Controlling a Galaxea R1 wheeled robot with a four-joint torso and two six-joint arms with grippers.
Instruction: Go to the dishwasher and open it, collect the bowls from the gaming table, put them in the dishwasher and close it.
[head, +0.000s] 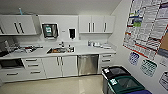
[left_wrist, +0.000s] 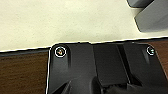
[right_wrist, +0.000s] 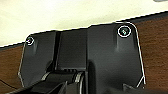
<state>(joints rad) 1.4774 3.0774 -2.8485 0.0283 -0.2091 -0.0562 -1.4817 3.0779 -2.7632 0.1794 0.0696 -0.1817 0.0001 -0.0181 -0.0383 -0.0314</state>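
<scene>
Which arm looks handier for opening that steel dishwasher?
Probably the right, though it's a guess: the dishwasher, door shut, stands right of centre in the head view, past the sink. The wrist views show floor, so the robot stands apart from it.

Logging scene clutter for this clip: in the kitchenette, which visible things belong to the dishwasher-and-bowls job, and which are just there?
Belongs to the job:
- stainless-steel-fronted dishwasher, door shut, under the white counter

Just there:
- steel sink set in the counter
- black and green-lidded waste bins at the right wall
- printed posters on the right wall
- white upper cabinets
</scene>
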